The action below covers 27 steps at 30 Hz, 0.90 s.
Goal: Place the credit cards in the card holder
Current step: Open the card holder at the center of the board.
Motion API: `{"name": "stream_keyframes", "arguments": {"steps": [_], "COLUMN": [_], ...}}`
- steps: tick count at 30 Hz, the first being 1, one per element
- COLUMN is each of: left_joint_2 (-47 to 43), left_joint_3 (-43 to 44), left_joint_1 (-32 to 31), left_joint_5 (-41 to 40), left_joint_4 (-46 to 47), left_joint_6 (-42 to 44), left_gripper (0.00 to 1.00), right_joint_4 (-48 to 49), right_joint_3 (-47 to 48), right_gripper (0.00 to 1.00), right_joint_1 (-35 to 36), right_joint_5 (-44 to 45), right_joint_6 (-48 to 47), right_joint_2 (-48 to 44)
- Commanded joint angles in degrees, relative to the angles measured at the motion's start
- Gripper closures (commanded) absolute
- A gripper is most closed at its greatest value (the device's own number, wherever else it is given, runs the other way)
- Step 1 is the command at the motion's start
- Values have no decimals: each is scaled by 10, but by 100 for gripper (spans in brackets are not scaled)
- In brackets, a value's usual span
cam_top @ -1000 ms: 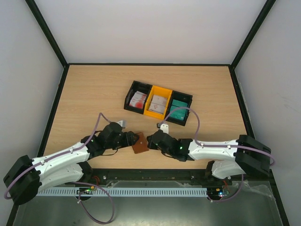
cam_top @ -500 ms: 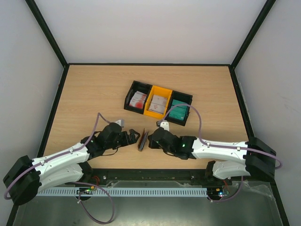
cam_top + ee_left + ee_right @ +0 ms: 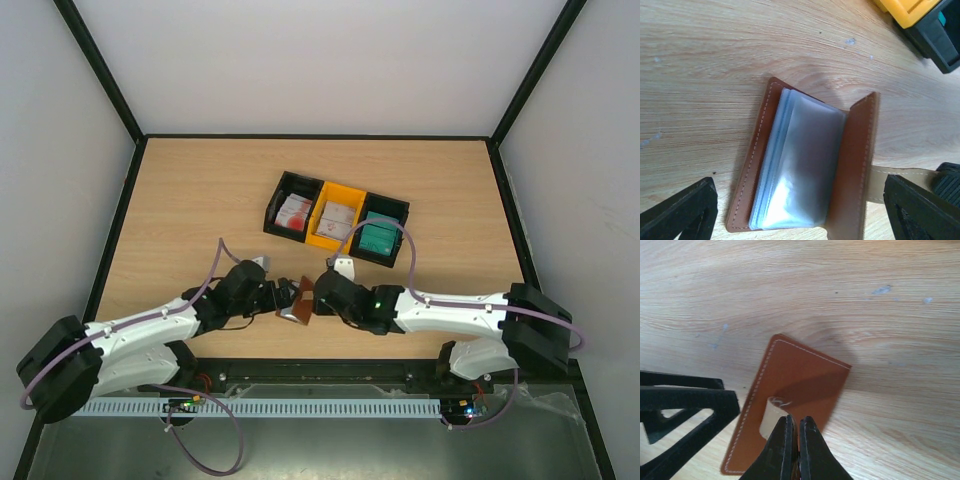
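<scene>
Wallet (image 3: 805,165) sits open at the near middle of the table, pockets showing. Right gripper (image 3: 794,440) is pinched tight on its tab (image 3: 771,415). Left gripper (image 3: 800,202) gapes wide either side, holding nothing. I'd pin it flat before fetching cards (image 3: 380,238) from the far bins (image 3: 345,187).

Nothing legible in any view.
The white credit cards (image 3: 293,212), upper middle of the top view, carry red and pink marks that are too small to read. The teal credit cards (image 3: 378,237) just to their right are likewise too small to tell. The card holder (image 3: 805,165), centre of the left wrist view, shows only stitching and pale pockets.
</scene>
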Motion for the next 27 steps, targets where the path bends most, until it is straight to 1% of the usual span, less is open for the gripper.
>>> {"name": "stream_keyframes", "arguments": {"steps": [1, 8, 10, 13, 19, 21, 23, 25, 27], "left_joint_2": [6, -6, 1, 25, 75, 85, 88, 83, 72], "left_joint_3": [7, 3, 3, 5, 9, 9, 13, 25, 34], "left_joint_1": [0, 0, 0, 0, -1, -1, -1, -1, -3], "left_joint_5": [-20, 12, 31, 72, 114, 130, 131, 112, 86], "left_joint_4": [-10, 25, 42, 70, 122, 143, 148, 128, 98], "left_joint_6": [10, 15, 11, 8, -6, -12, -14, -11, -7], "left_gripper": [11, 17, 24, 31, 32, 36, 43, 51, 53], "right_joint_4": [-62, -118, -137, -165, -169, -164, -154, -148, -145], "right_joint_3": [-6, -37, -40, -44, -55, -56, -59, -58, -57], "right_gripper": [98, 98, 98, 98, 98, 98, 98, 98, 98], "right_joint_1": [-1, -1, -1, -1, -5, -6, -5, -6, -6], "right_joint_5": [62, 132, 154, 191, 210, 208, 202, 200, 202], "right_joint_6": [7, 30, 36, 43, 41, 41, 35, 29, 24], "right_joint_2": [0, -30, -30, -30, -22, -19, -22, -25, -27]}}
